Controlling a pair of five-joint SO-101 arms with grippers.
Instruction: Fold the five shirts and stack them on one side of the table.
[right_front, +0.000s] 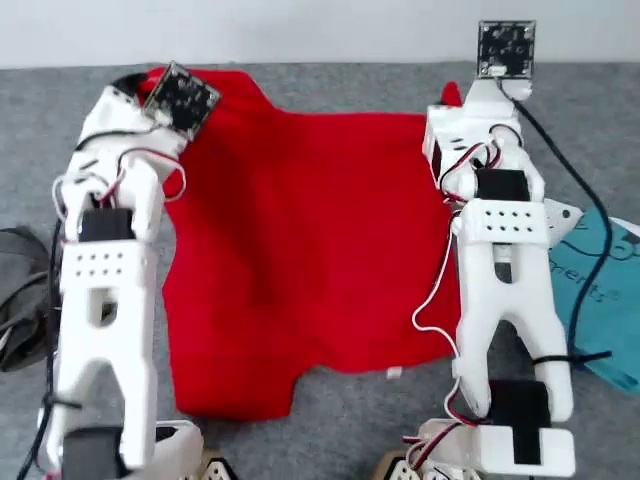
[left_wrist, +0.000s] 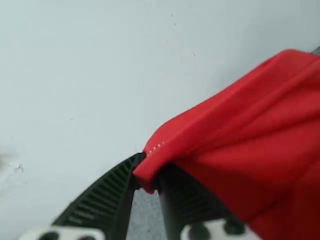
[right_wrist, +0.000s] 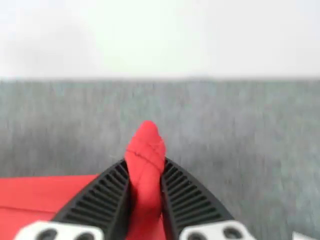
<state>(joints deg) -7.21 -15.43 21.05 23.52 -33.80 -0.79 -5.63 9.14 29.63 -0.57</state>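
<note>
Left hand (left_wrist: 146, 176) and right hand (right_wrist: 145, 172) each clamp a red shirt (right_front: 300, 250) corner; high view adds teal cloth (right_front: 603, 305).

The red shirt (right_front: 300, 250) is matt, soft cloth; the table (right_front: 350, 440) wears rough grey felt-like fabric. Both arms (right_front: 100, 290) are smooth white plastic (faintly glossy), the gripper fingers (right_wrist: 100, 195) black, ribbed, matt plastic

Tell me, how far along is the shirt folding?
Early days. Done: nothing that I can tell. In hand: the red shirt is spread out, unfolded, its far edge lifted, with the left gripper and the right gripper each shut on a far corner. Left: folding it, then the teal shirt on one side and the dark garment on the other, then stacking.
</note>
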